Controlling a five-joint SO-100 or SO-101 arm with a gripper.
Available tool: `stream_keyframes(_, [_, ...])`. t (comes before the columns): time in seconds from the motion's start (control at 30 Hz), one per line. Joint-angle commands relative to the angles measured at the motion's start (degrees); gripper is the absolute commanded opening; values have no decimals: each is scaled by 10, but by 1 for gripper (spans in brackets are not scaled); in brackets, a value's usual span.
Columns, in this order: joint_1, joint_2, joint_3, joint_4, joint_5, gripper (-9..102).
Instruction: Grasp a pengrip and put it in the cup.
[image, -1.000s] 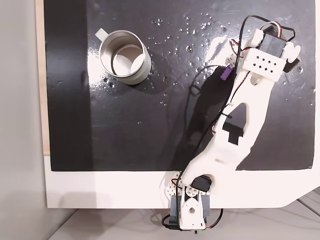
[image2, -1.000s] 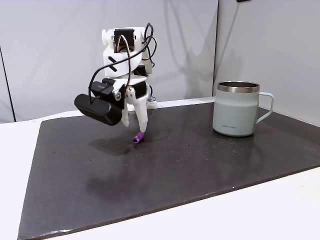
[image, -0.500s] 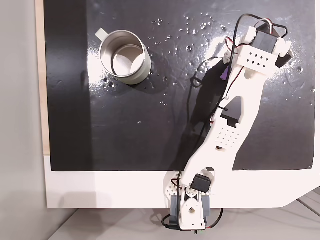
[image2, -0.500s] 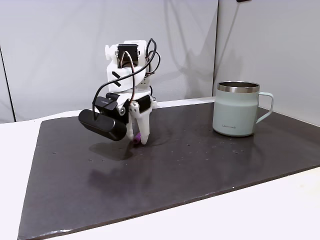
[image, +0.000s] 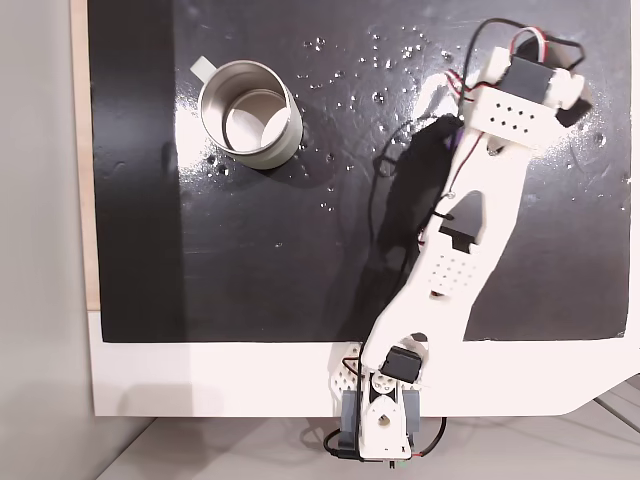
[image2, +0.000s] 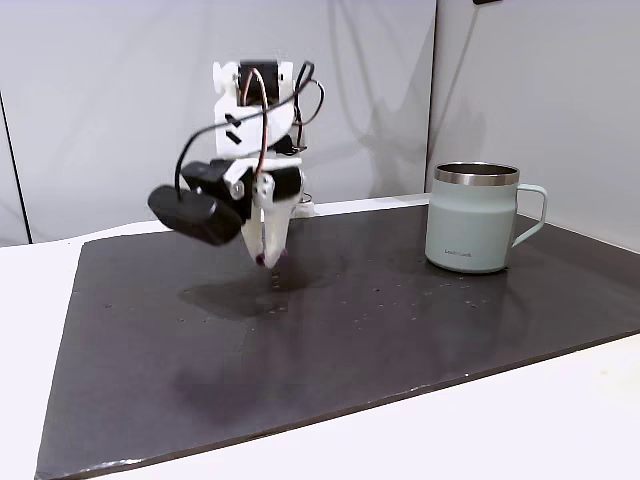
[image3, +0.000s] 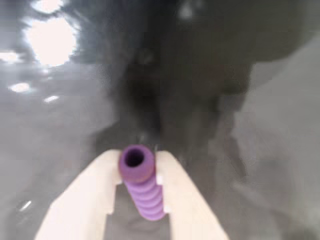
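In the wrist view I see my gripper (image3: 136, 165) clenched on the purple ribbed pengrip (image3: 141, 186), which sits pinched between the two pale fingers (image3: 87, 200) with its open end facing the wrist camera. In a fixed view from the side, the gripper (image2: 264, 260) hangs clear above the mat (image2: 400, 330), a speck of purple showing at its tip. The metal mug (image2: 474, 217) stands well apart to the right there, and in a fixed view from above it (image: 250, 113) sits upright and open-mouthed, far left of my arm (image: 470, 220).
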Motion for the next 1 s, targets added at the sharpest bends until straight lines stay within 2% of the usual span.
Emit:
stream_keyframes(0.0, [-29, 155, 14, 4, 18, 0])
stream_keyframes(0.23, [-108, 307, 27, 4, 70, 0])
stream_keyframes(0.47, [-211, 386, 41, 4, 173, 0])
stream_keyframes(0.77, [-337, 351, -6, 1, 352, 0])
stream_keyframes(0.97, [-403, 303, -16, 1, 423, 0])
